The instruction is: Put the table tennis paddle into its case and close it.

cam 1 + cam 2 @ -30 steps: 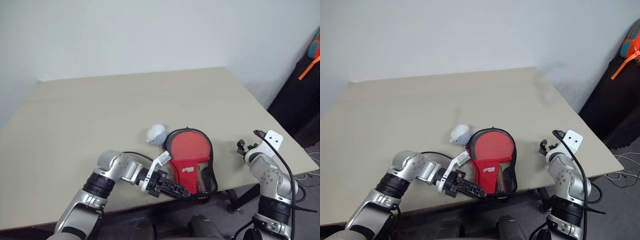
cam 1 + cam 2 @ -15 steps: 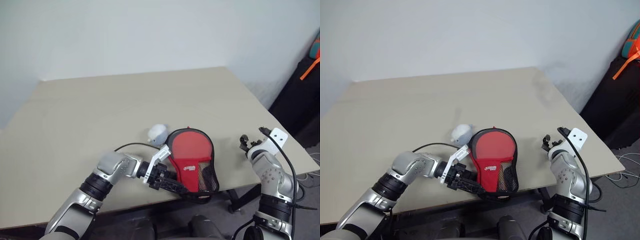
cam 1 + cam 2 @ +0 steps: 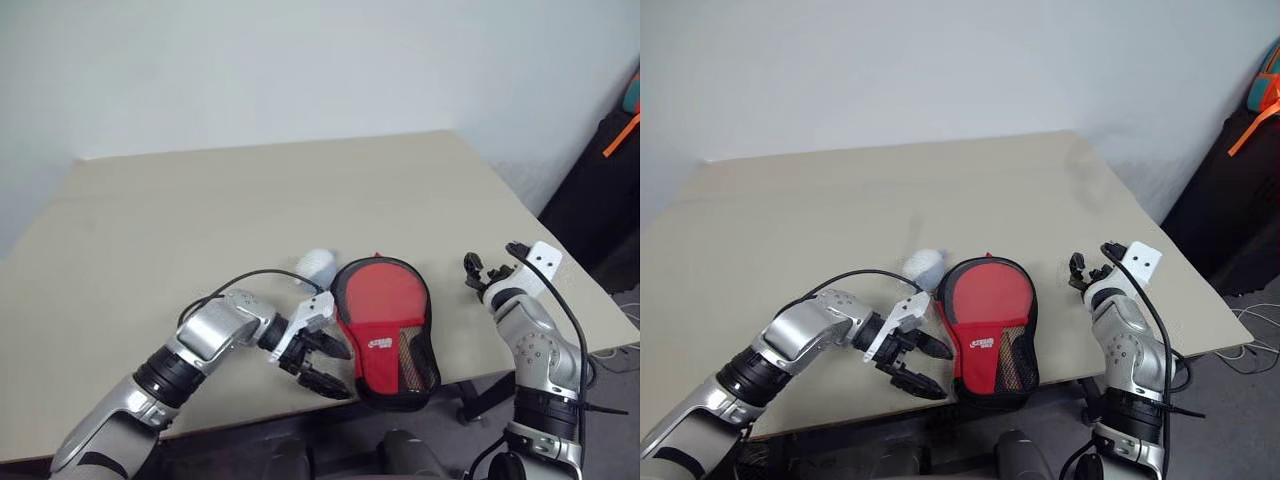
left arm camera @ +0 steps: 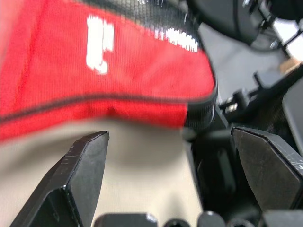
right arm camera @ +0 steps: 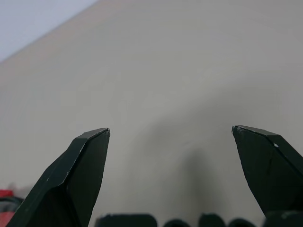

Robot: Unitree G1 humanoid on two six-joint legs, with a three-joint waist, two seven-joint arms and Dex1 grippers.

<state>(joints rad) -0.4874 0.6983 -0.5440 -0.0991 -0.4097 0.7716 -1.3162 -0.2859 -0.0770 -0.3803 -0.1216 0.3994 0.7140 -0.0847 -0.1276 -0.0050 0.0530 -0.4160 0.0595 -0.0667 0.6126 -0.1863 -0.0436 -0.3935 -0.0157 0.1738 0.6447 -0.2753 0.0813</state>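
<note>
On the table (image 3: pixel 200 210), the case (image 3: pixel 385 325) lies narrow end toward the robot.

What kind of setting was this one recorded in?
Probably an indoor lab or office room: a plain beige table against a bare white wall, with cables on the floor and dark bags to the right.

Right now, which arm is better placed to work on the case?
Left, I'd judge. The left gripper hangs open right beside the near edge of the case, pointing at it. The right gripper is open too, but stands apart from the case over bare table, pointing away.
</note>
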